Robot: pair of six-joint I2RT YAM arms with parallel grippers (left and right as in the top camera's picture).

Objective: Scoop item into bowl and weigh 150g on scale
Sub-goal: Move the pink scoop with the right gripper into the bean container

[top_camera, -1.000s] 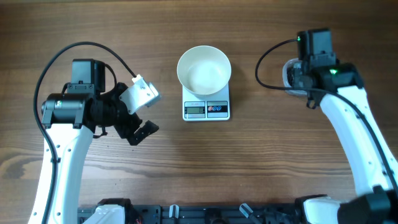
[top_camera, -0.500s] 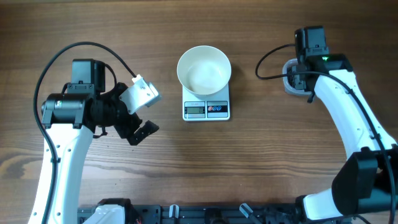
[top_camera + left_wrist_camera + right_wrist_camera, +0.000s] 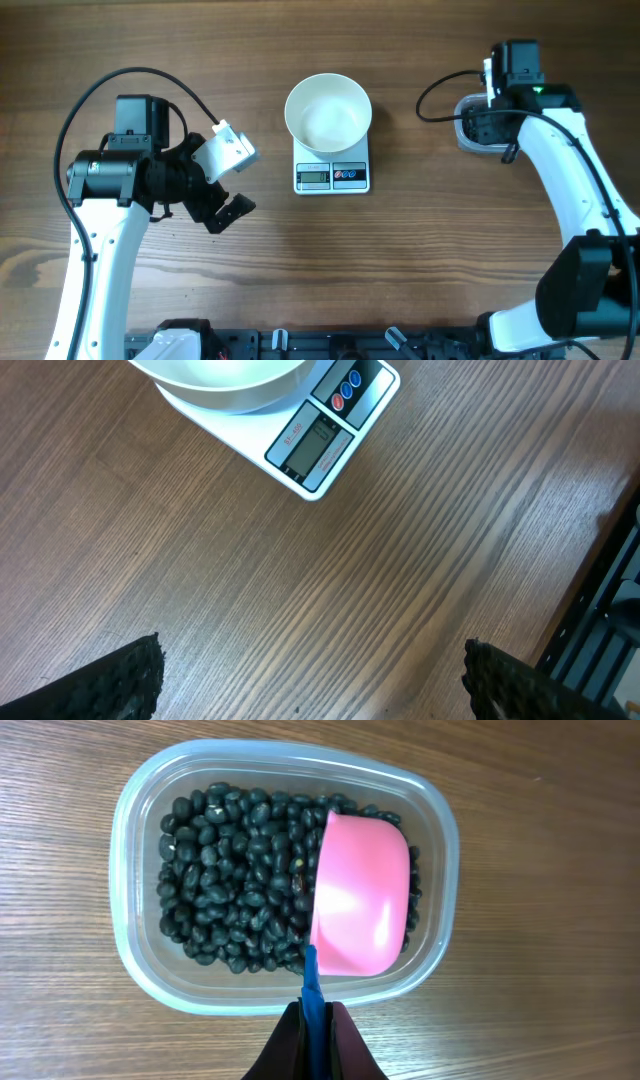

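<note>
scooping is your step: right pincer [image 3: 315, 1020] clamped on the pink scoop [image 3: 360, 895] over the beans [image 3: 230, 870], left pincer [image 3: 315, 685] open; dig in next.

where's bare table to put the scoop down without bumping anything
Widest free patch: bare table in front of the scale's display, between the two arms. A narrower strip lies between the scale and the tub, though the right arm's cable loops over it. Crowded: the bowl covers the scale's platform, and the open left gripper sits just left of it.
</note>
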